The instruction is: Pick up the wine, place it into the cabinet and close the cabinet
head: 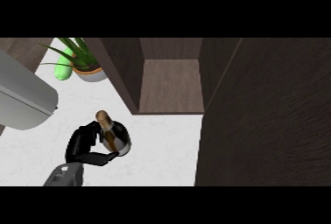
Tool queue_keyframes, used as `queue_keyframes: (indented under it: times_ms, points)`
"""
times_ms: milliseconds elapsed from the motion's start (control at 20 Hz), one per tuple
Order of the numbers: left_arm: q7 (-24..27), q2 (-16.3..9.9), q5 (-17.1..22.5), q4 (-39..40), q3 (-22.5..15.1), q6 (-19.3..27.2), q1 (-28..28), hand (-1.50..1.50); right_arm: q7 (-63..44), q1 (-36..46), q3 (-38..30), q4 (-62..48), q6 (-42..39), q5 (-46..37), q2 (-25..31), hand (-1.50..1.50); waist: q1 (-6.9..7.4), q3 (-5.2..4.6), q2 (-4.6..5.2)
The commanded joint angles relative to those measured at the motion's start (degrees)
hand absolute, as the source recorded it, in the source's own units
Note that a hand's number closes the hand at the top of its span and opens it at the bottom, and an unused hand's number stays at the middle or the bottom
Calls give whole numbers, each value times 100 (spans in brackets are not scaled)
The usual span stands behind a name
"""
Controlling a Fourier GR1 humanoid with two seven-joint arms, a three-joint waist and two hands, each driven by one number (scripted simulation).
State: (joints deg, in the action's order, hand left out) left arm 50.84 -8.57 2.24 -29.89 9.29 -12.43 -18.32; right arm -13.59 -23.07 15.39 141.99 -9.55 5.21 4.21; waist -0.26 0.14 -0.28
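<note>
Your left hand (87,146) comes in from the lower edge with its fingers (103,157) curled round the wine bottle (115,138), thumb and fingers wrapping the lower body, around the white label, so you are grasping it; your right hand shows nowhere in the head view. The bottle sits inside that grip, over the white bench (161,148), and whether its base is touching the bench or already raised off it cannot be told from this angle. Its long axis runs roughly upright, seen almost end on, with the foil-capped neck pointing up and a little away from your fingers toward the far side, the heavy base nearest your palm. As a judgement, the pick-up is done or close to done; the carry, the placing and the closing are all left. Beyond your fingers and off to their right, the cabinet (171,87) stands open, its brown shelf bare, and its door (271,113) swung out as a tall dark panel well to the right of your grip. Farther off, past your fingers to the left, stand a potted plant (84,65) and a grey appliance (26,96).
</note>
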Motion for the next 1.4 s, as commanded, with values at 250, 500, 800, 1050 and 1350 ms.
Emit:
queue_keyframes:
  times_ms: [250, 500, 800, 1050, 1350]
  points:
    - [-1531, 131, -176, -1994, -474, 749, 466, 150, -426, -259, 87, 827, -5, 321, 96, -150, 52, -6, -8]
    - [-2074, 542, -342, -2447, -652, 1385, 243, 150, -472, -414, -169, 968, -71, 669, 148, -150, 1, -8, 1]
    - [-3492, 846, -585, -3110, -1108, 1859, -270, 150, -247, -284, -231, 573, -176, 608, 116, -150, -11, -10, 15]
    - [-3559, 846, -969, -2857, -1650, 2474, -563, 150, -124, -100, -320, 313, -167, 521, 52, -150, -44, -12, 32]
    - [-3951, 838, -834, -2930, -2141, 2928, -687, 150, 23, -139, -306, 147, -237, 474, 7, -150, -94, -11, 30]
